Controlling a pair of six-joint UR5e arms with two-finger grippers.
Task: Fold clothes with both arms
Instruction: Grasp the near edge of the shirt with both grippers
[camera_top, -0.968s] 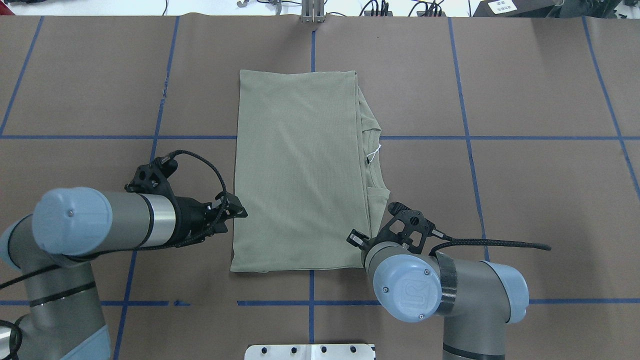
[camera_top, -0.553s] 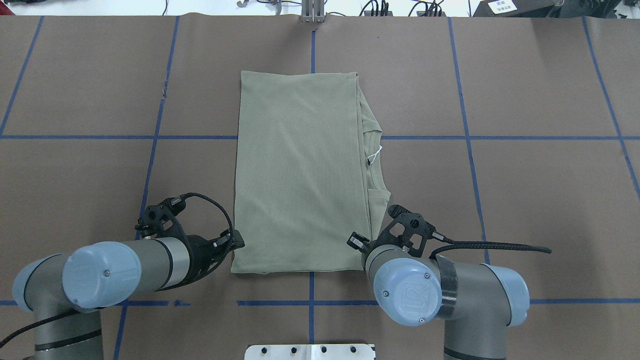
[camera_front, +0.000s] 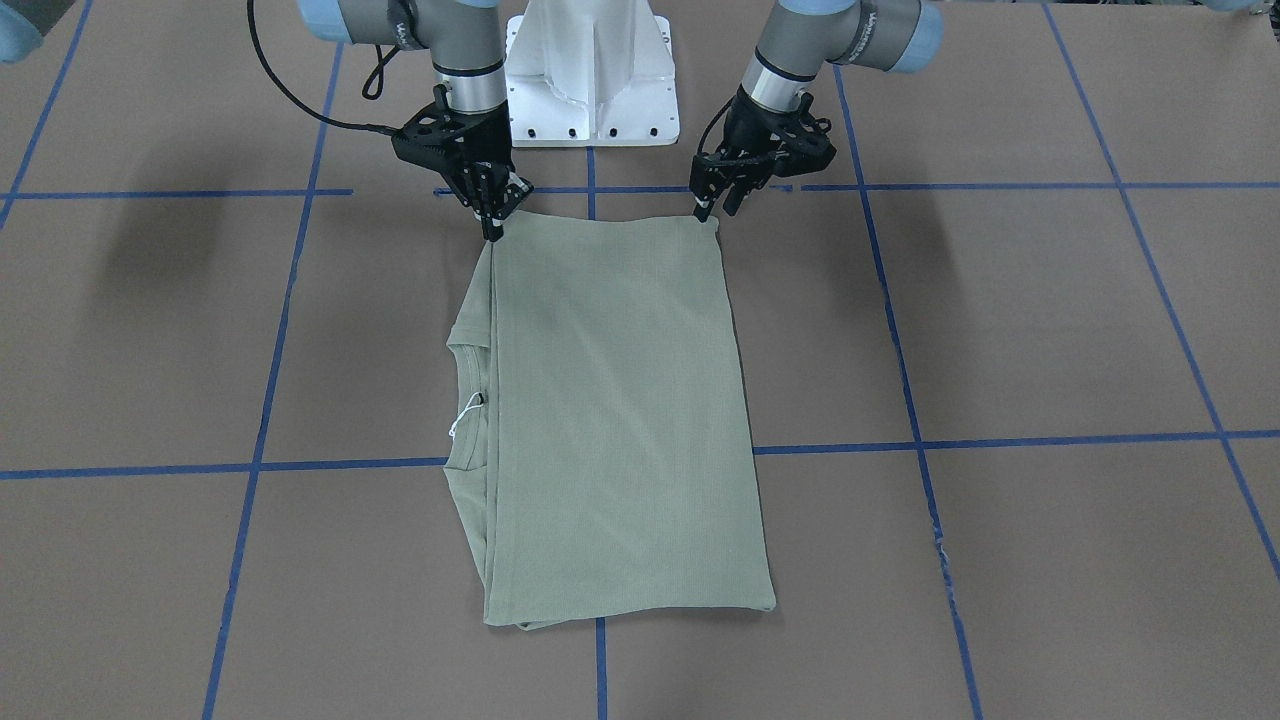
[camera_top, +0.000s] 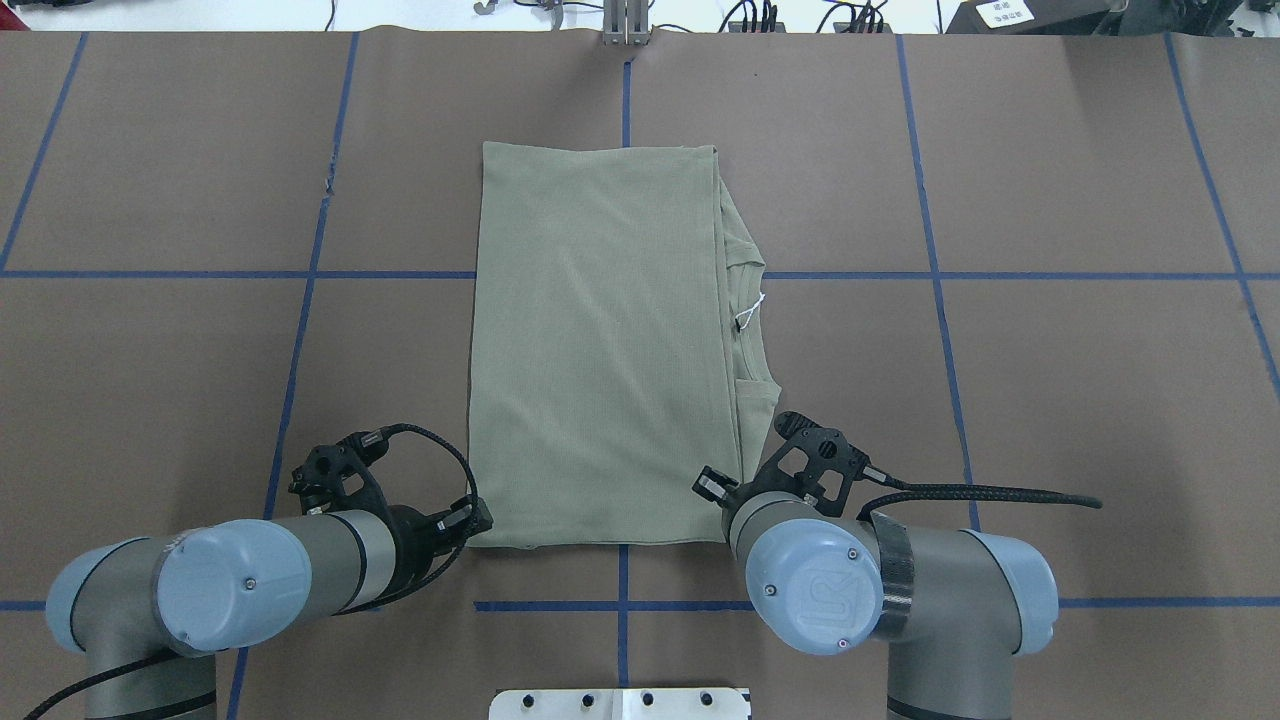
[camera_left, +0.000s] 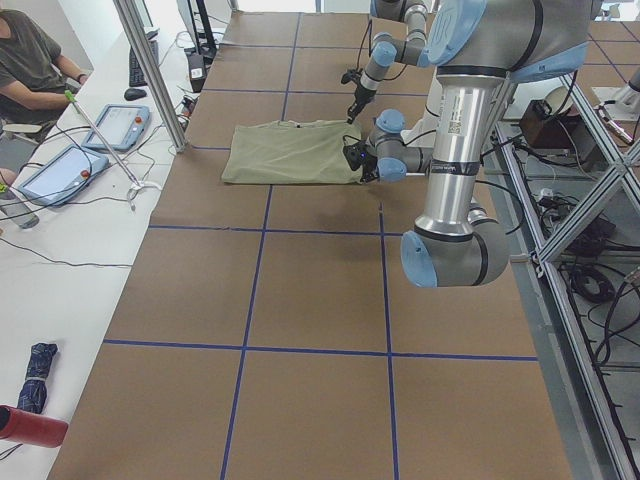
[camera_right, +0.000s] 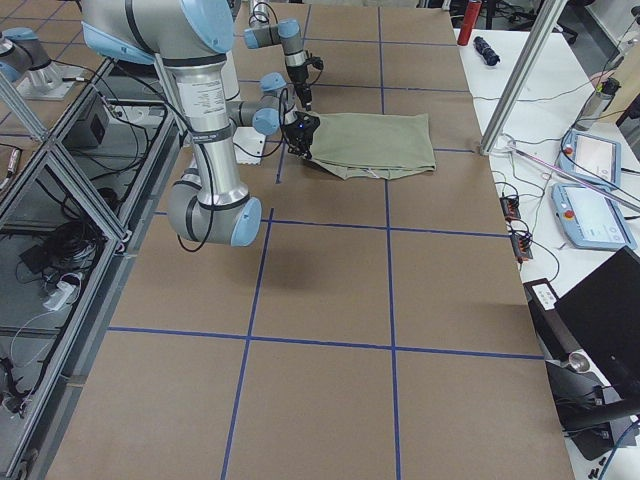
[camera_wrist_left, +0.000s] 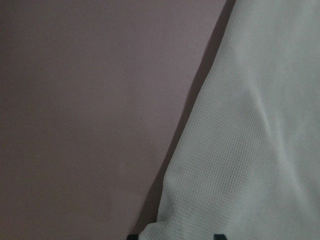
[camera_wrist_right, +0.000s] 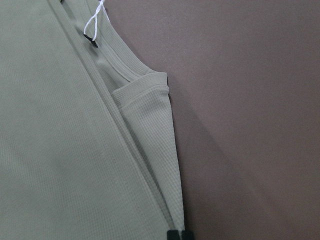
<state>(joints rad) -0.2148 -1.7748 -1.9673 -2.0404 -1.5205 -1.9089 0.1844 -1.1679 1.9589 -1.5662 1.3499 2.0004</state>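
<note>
Shirt (camera_top: 600, 350): one, sage-green knit, folded into a long panel. It lies flat on the brown table (camera_top: 1050, 400) and runs away from both sets of jaws.

Left gripper (camera_front: 717, 210): I read its jaws as parted, with the shirt's near corner lying between the fingertips (camera_wrist_left: 218, 236).

Right gripper (camera_front: 493, 228): jaws pinched together on the other near corner, folded layers feeding straight into them.

Collar (camera_front: 462, 400) and white tag string (camera_wrist_right: 94, 25): ahead of the right jaws, along that same edge.
</note>
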